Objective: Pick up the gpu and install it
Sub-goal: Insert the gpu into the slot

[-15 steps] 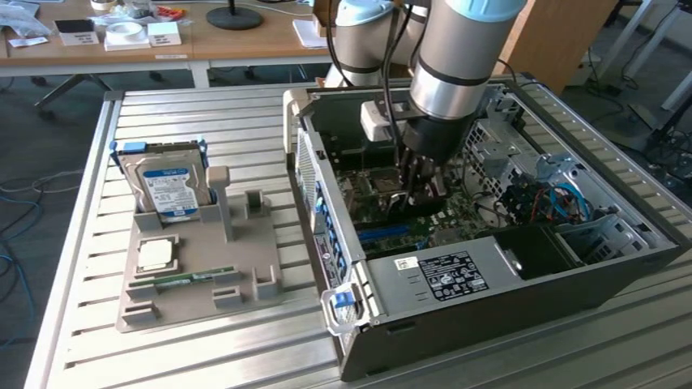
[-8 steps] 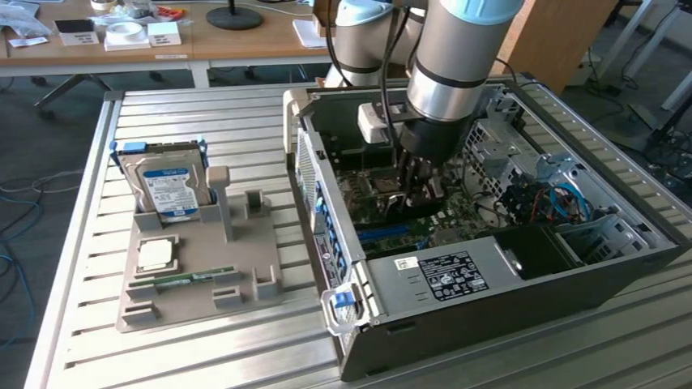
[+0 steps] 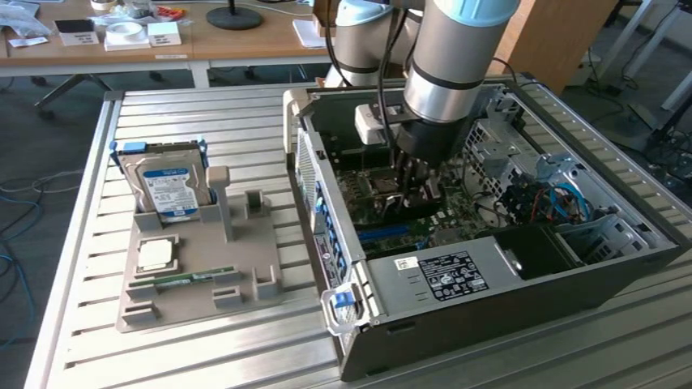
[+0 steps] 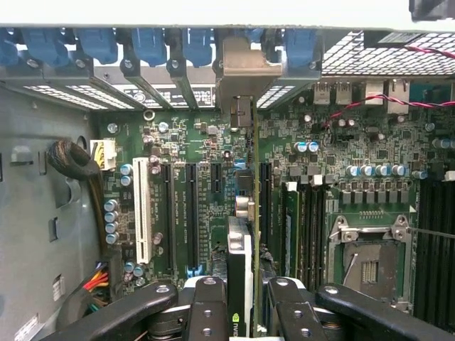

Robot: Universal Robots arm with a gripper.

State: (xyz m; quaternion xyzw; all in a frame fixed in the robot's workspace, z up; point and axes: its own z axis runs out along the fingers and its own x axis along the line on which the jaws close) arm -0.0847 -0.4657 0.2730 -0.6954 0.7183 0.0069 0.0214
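Black pincer (image 4: 245, 302) closest to the lens, its 2 fingers (image 4: 206, 305) clamped narrow on the gpu (image 4: 239, 259), 1 on each flat face. Card is held edge-on, with the green board edge on 1 side and the black cooler block with a small logo on the other. Its silver end bracket (image 4: 242, 67) reaches the rear slot openings of the PC case (image 3: 508, 300), under the row of blue latches (image 4: 149, 42). gpu stands upright over the motherboard (image 4: 192, 142), between the black expansion slots (image 4: 192, 213) and the memory slots (image 4: 306, 227). Can't tell if its edge is seated in a slot or just above. White slot (image 4: 142, 209) is well to the side, and the CPU socket (image 4: 370, 266) is on the far side of the memory slots.

From across the room, the arm (image 3: 454, 49) comes down into the open case, which lies on its side on the slatted metal desk (image 3: 216, 121), at the exterior view's right. Gray tray (image 3: 194, 300) sits on the exterior view's left, apart from the case. It carries 1 hard drive (image 3: 168, 190) upright with a blue-white label, 1 CPU chip (image 3: 157, 254) lying flat and 1 thin RAM stick (image 3: 194, 278) lying near the front. Wooden desk (image 3: 216, 44) with small boxes stands behind.
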